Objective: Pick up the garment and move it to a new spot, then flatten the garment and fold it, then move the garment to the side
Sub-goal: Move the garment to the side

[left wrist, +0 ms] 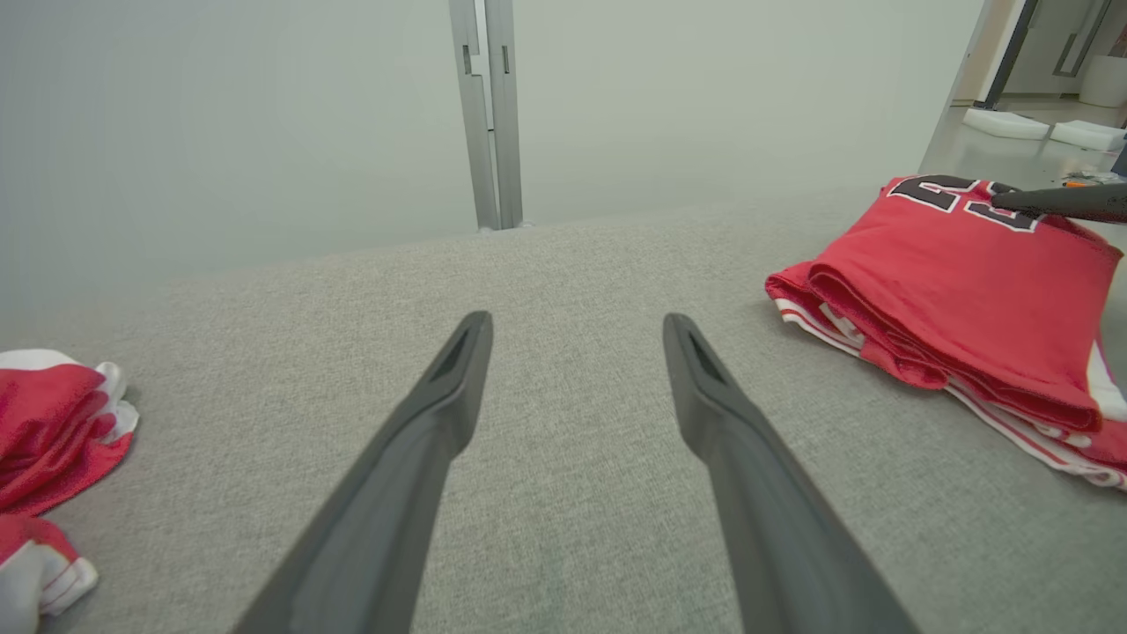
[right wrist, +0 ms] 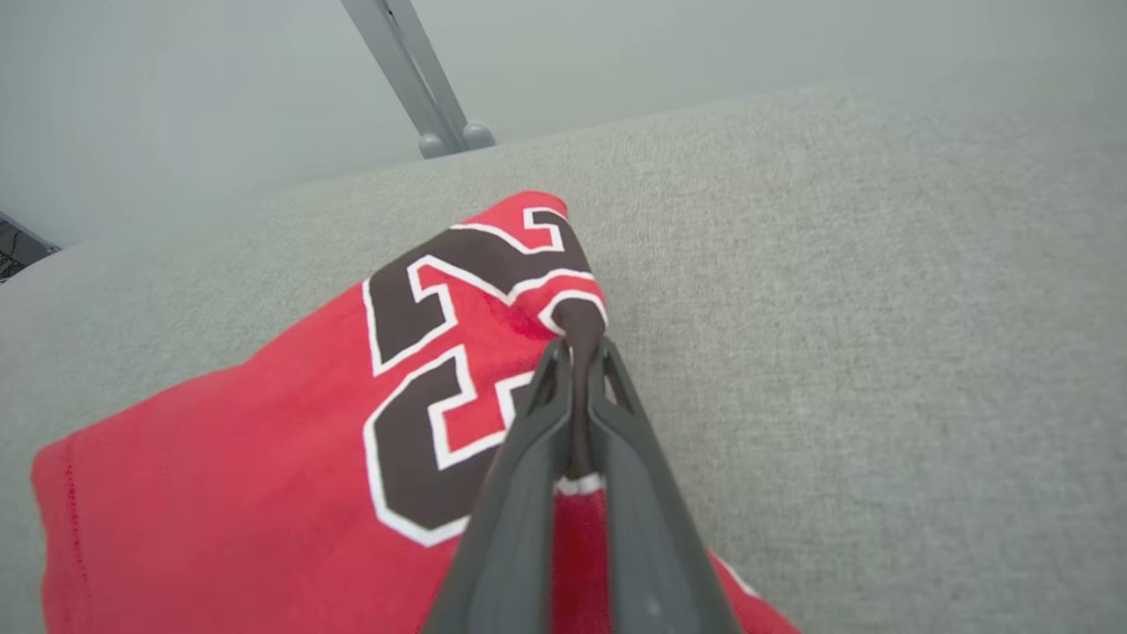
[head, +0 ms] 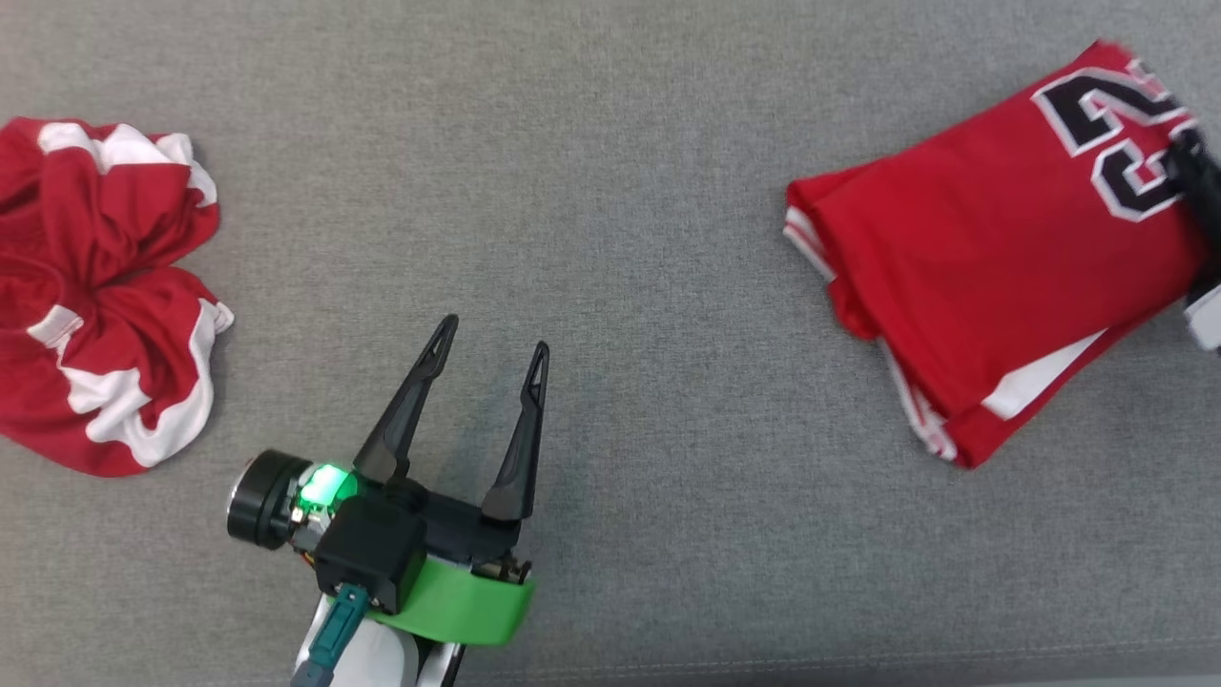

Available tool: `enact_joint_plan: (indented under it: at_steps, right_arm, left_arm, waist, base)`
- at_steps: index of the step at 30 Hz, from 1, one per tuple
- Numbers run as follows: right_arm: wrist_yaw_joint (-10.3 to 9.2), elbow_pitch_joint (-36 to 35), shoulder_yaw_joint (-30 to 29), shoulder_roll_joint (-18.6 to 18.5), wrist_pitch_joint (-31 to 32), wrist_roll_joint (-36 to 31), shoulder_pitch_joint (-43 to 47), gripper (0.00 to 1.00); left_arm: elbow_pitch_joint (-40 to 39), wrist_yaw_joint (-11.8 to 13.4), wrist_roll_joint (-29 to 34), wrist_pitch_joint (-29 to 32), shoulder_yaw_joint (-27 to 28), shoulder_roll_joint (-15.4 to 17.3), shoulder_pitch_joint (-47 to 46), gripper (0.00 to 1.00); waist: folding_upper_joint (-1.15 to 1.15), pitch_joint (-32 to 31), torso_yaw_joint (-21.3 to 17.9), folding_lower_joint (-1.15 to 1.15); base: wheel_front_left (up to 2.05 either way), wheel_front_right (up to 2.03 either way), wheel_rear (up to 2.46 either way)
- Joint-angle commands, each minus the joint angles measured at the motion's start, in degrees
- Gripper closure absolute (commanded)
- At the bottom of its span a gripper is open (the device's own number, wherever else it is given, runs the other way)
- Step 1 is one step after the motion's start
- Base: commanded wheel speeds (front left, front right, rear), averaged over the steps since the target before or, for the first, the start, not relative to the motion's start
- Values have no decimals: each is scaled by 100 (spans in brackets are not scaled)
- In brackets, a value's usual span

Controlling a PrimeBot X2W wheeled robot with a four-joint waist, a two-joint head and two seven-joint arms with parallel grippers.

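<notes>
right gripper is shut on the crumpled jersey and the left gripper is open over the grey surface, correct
Not quite. The right wrist view shows the right gripper shut on the folded jersey, at its numbered end; the crumpled jersey lies untouched. The left gripper is open over the grey surface.

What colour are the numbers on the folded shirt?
Black, white-edged numbers on the red shirt; best in the right wrist view.

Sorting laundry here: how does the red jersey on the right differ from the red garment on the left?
The folded jersey lies in a flat, layered stack; the crumpled garment is a bunched heap. The folded jersey shows black numerals; the crumpled garment shows white bands instead. The right hand is shut on the folded jersey's edge; no hand touches the crumpled garment. Both are red with white trim.
</notes>
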Motion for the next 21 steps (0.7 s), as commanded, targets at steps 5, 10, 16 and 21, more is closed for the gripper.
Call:
enact_joint_plan:
  at_steps: [5,10,16,21]
  right_arm:
    - [1,550,-336,-218,-194,-98,-790,100]
    - [1,906,-695,-481,-282,-135,-1142,100]
    - [1,1162,-1218,-953,-317,-234,-1257,100]
    - [1,1260,-1744,-1307,-312,-380,-1241,100]
  left_arm:
    - [-418,-136,211,0,-138,159,-502,0]
    - [-767,-176,338,0,-238,314,-757,0]
    - [-1157,-90,446,1,-339,423,-789,0]
    - [-1348,-24,491,0,-413,569,-774,0]
  waist:
    - [0,1186,-493,0]
    - [0,1673,-643,0]
    - [0,1933,-745,0]
    - [0,2100,-747,0]
  base:
    - [0,0,0]
    - [0,0,0]
    - [0,0,0]
    - [0,0,0]
